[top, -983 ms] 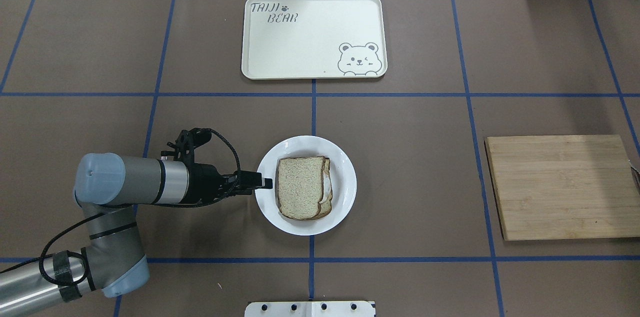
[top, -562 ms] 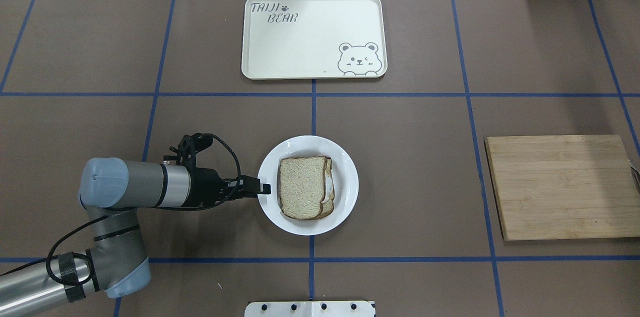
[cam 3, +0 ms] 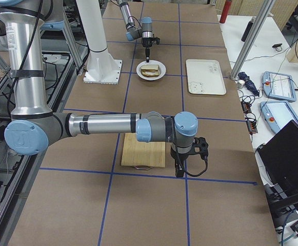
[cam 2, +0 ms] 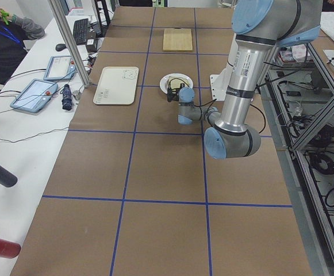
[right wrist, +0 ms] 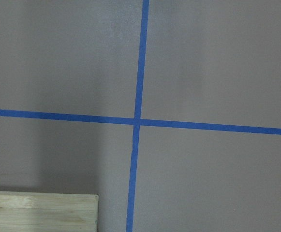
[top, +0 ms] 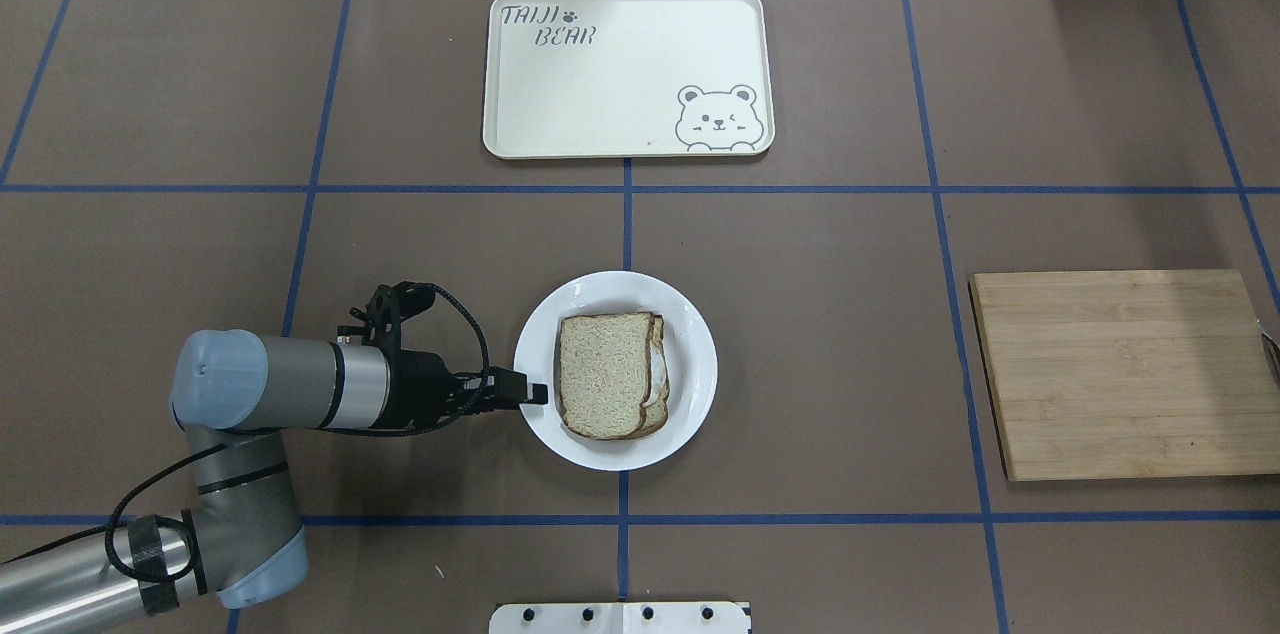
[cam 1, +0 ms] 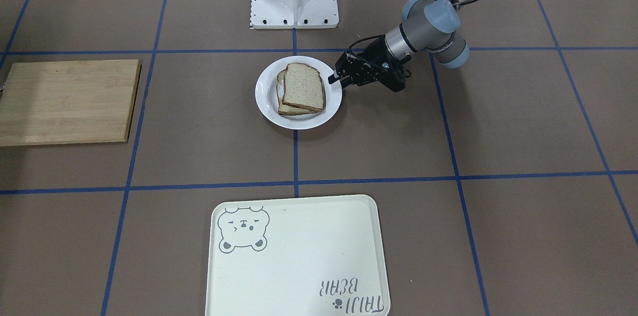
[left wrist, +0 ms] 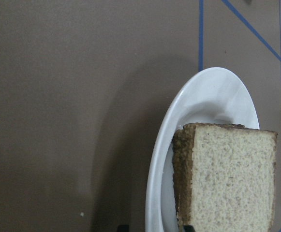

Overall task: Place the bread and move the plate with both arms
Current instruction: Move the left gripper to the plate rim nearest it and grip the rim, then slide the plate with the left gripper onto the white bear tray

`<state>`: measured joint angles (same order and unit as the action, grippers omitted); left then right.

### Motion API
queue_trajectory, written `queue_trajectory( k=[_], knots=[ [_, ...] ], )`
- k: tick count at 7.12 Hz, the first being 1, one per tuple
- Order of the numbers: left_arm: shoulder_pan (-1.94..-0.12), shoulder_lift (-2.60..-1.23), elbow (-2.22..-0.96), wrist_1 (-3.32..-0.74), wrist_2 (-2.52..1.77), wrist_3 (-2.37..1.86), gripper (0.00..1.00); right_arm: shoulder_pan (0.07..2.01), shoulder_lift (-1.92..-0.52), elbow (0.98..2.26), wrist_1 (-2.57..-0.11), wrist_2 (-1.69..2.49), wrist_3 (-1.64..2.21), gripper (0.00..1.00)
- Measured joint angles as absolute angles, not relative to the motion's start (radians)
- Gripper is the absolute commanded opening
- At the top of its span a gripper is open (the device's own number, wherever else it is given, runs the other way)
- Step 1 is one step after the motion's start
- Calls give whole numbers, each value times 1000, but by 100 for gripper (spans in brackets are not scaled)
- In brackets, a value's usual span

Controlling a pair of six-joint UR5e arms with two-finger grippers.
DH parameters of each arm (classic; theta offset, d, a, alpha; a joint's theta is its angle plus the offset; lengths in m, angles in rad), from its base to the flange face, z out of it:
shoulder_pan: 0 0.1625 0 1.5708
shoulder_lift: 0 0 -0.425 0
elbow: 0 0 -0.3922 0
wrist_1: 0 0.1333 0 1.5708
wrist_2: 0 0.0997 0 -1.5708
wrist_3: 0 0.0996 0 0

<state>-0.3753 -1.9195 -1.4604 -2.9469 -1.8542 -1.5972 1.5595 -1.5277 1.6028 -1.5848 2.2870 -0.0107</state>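
While left gripper (top: 538, 394) straddles the left rim of the white plate (top: 690, 339), jaws apart | bread slice (top: 603, 369) lies on a lower slice (top: 655, 414) on that plate | advice: seat deeper, clamp squarely, keep plate level

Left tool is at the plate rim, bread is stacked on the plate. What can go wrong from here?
1. The left tool meets the plate at one edge only, while the right tool hangs far off by the cutting board. A one-sided lift may tip the plate.
2. The bread lies loose and offset on a lower slice, so a tilt or jerk could slide it off.
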Motion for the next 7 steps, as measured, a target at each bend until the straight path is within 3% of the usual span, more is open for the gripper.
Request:
queue_trajectory(
  k=[2, 7],
  knots=[
    [-343, -1939, -1456, -2947, -1833, -1608, 3, 1559, -1524, 1598, -1585, 2286, -11, 100],
    [-338, -1946, -1466, -2948, -1829, -1639, 0, 1559, -1525, 1598, -1584, 2285, -11, 100]
  ],
)
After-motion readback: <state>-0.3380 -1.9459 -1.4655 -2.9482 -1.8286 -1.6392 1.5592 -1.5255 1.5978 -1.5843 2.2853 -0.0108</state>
